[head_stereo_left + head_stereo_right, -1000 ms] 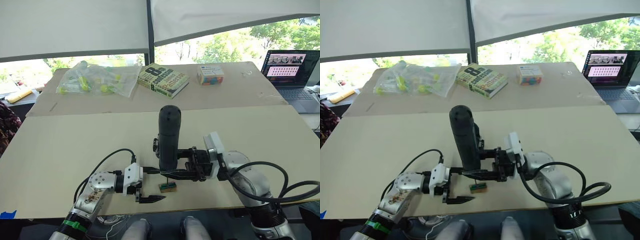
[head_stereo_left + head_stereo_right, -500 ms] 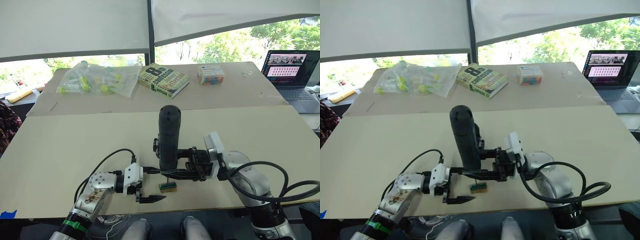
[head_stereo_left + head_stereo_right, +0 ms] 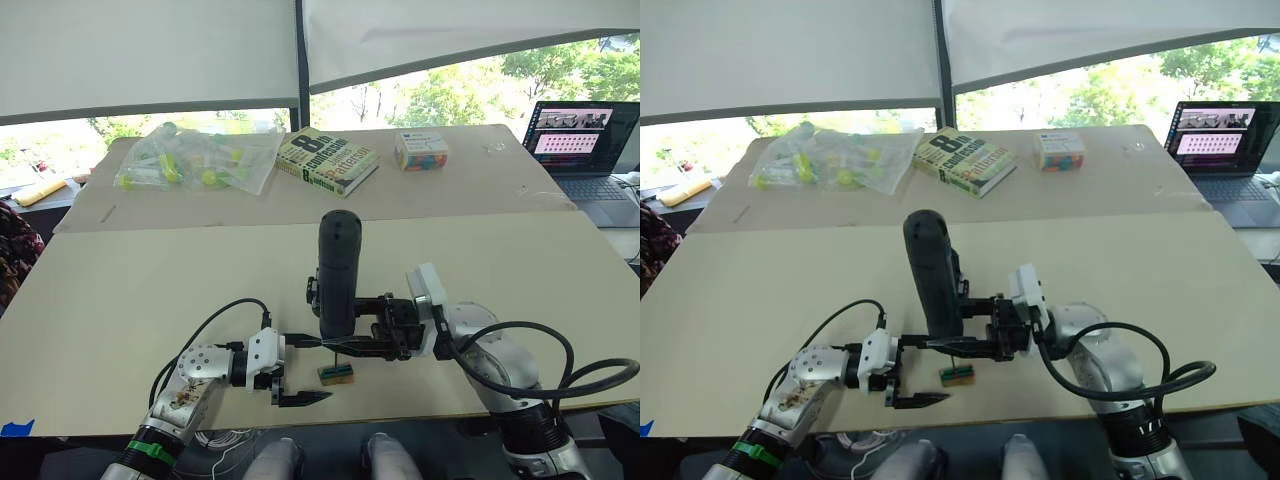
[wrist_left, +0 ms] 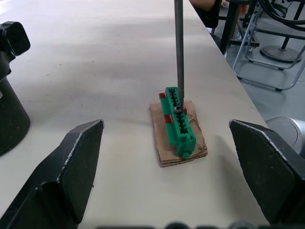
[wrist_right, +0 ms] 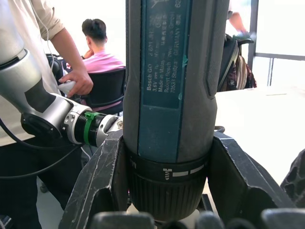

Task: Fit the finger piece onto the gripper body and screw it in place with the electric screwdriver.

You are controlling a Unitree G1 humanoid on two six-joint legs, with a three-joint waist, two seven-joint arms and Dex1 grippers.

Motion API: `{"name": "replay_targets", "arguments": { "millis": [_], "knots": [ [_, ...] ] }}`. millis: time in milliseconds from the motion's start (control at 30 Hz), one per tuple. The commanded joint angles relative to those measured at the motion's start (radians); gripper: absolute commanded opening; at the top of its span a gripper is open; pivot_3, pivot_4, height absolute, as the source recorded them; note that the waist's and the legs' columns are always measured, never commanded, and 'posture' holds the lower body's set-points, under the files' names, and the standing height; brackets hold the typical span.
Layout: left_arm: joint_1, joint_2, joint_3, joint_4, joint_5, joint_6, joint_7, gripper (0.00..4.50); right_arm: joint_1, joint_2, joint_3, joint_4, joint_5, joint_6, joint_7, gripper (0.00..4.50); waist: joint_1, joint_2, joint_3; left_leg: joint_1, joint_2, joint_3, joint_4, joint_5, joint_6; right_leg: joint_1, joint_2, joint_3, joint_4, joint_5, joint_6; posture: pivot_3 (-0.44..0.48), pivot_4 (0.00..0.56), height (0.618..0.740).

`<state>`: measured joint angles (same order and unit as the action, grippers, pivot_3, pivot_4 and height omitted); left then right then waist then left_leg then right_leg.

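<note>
Matt black plastic on the electric screwdriver (image 3: 338,270), smooth thin metal bit (image 4: 179,52). Glossy green plastic block (image 4: 179,121) on rough brown cardboard. Pale matt table (image 3: 150,280).

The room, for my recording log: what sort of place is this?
Probably an office or lab workspace by large windows: an open laptop on the table, a book and a bag of parts at its far edge, and people by office chairs in the right wrist view.
</note>
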<state>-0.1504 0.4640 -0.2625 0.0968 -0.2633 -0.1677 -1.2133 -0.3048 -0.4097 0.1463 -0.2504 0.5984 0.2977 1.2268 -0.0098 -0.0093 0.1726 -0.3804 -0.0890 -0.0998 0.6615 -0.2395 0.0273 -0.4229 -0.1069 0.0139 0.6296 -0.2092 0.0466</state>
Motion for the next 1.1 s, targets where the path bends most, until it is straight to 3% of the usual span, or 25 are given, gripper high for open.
{"name": "replay_targets", "arguments": {
  "millis": [33, 1100],
  "knots": [
    [0.016, -0.002, -0.024, 0.036, 0.024, 0.004, -0.004, 4.45, -0.022, 0.005, -0.011, -0.022, 0.011, -0.031, 0.003, 1.92, 0.000, 0.000, 0.000, 0.000, 0.000, 0.000, 0.000, 0.000, 0.000, 0.000, 0.000, 0.000, 0.000, 0.000, 0.000, 0.000, 0.150, 0.740],
    [0.009, 0.010, 0.009, 0.038, -0.001, 0.003, -0.002, 4.45, -0.050, 0.005, -0.008, -0.049, 0.020, -0.062, 0.010, 1.92, -0.001, 0.000, -0.003, 0.001, 0.000, 0.000, 0.000, 0.000, 0.000, 0.000, 0.000, 0.000, 0.000, 0.000, 0.000, 0.000, 0.150, 0.740]
  ]
}}
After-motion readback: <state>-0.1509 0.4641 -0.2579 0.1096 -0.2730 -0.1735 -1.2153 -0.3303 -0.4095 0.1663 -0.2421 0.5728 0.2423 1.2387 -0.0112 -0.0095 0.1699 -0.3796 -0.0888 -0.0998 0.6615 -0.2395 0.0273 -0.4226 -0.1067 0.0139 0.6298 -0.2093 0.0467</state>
